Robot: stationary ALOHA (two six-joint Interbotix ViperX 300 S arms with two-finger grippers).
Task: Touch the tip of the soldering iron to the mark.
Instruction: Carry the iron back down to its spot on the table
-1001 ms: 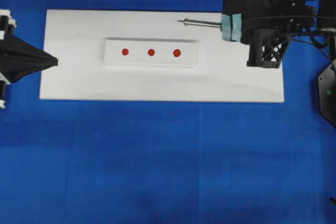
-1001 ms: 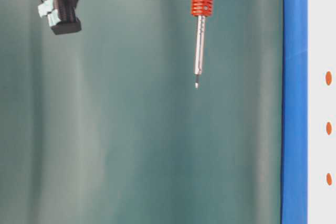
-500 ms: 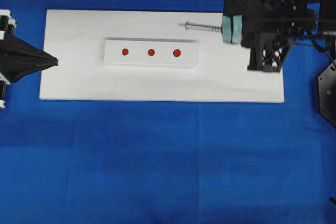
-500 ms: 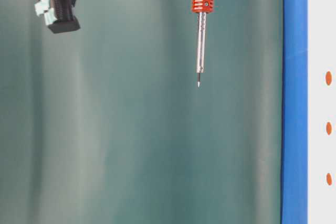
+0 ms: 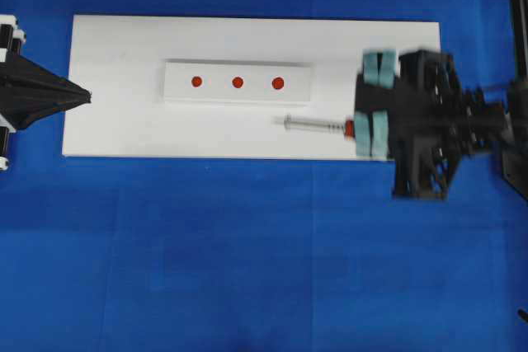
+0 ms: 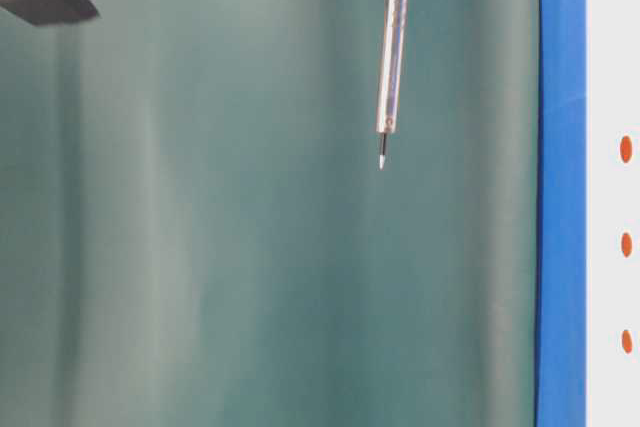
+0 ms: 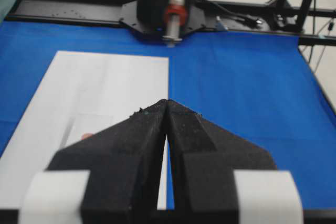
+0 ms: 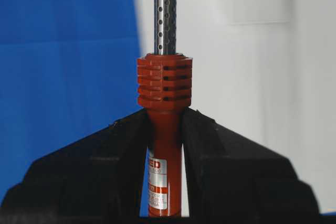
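At right of centre in the overhead view, the right gripper clamps the soldering iron by its red handle, shaft pointing left over the white board, below the red marks. It looks light, rigid and slim; the ribbed handle seems the safest hold. The left gripper sits closed and empty.

One soldering iron, three red marks, one white board, one raised white strip, two end effectors

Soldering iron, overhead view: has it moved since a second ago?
Yes. The soldering iron swung from above the marked strip to below it in the picture.
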